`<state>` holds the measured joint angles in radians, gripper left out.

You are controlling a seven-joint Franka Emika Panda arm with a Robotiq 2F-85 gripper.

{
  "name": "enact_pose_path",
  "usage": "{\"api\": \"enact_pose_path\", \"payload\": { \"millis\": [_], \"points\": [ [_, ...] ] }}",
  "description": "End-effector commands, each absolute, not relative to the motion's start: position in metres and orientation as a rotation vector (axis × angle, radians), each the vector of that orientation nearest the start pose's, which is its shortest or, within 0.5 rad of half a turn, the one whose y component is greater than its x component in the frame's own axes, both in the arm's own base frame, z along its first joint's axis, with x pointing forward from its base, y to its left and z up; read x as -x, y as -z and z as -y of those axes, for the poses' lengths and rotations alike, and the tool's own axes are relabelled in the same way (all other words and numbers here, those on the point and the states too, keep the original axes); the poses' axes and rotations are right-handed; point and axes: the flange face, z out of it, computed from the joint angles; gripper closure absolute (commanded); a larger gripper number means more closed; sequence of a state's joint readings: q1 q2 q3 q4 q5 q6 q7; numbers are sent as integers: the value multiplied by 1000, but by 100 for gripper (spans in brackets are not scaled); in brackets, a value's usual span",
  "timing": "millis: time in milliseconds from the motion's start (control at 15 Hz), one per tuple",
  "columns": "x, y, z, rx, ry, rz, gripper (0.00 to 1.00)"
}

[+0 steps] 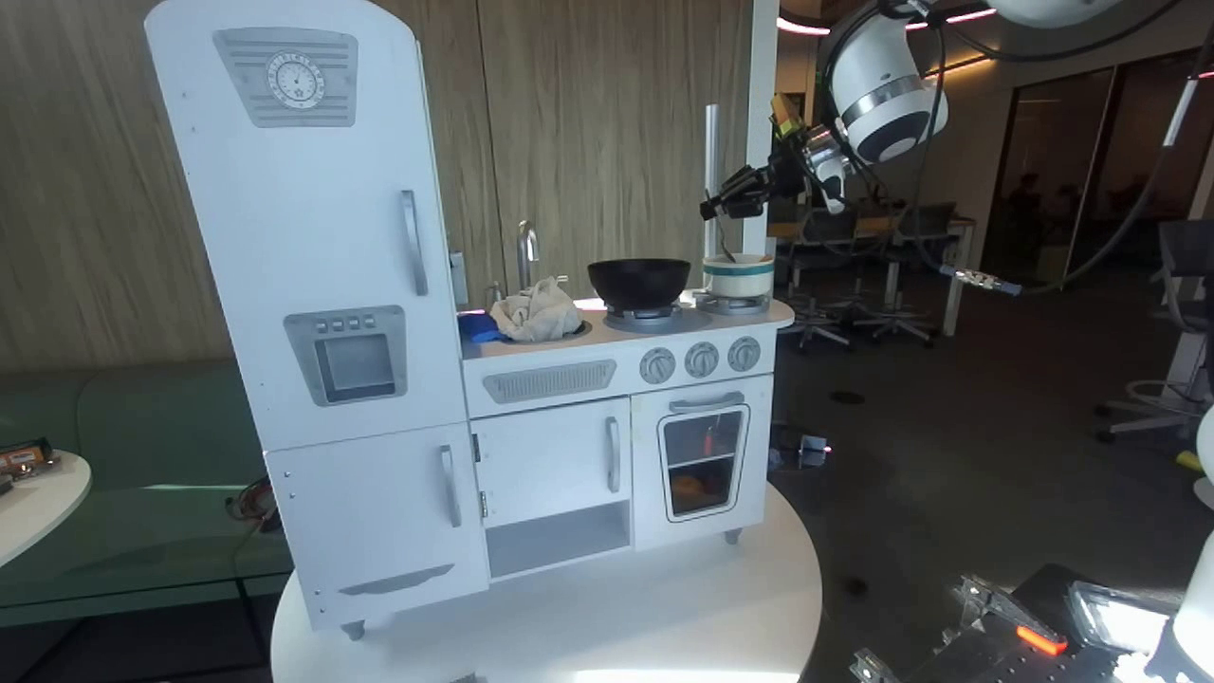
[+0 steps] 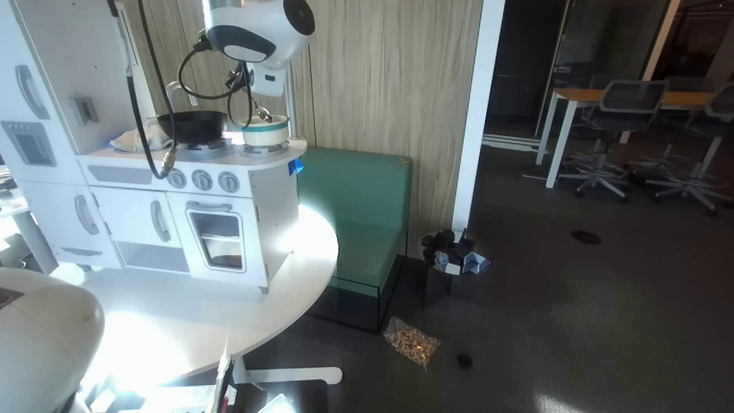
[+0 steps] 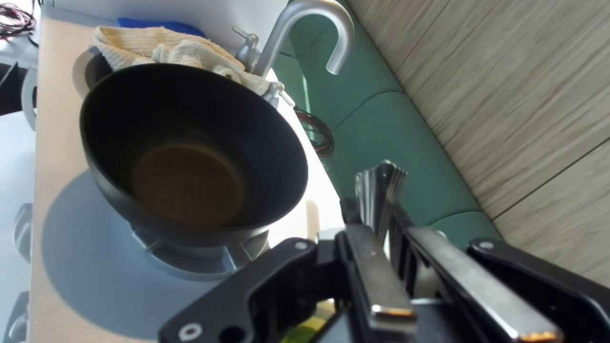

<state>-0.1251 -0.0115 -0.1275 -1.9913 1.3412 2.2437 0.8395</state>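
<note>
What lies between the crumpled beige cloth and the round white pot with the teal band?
The deep, round black pan, on a grey burner, stands between the cloth and the pot; both exterior views show it.

In an exterior view, a shiny metal utensil (image 2: 264, 115) shows at the mouth of a round white teal-banded pot (image 2: 265, 136), beneath a white robot arm (image 2: 252, 28)
</note>
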Motion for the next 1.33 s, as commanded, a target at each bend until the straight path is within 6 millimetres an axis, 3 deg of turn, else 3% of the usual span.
{"api": "enact_pose_path", "payload": {
  "millis": [0, 333, 600, 1267],
  "points": [
    [-571, -504, 121, 1143, -158, -1599, 92],
    [-577, -492, 116, 1138, -202, -1606, 92],
    [-582, -497, 107, 1159, -230, -1575, 92],
    [-568, -485, 128, 1086, -229, -1649, 92]
  ]
}}
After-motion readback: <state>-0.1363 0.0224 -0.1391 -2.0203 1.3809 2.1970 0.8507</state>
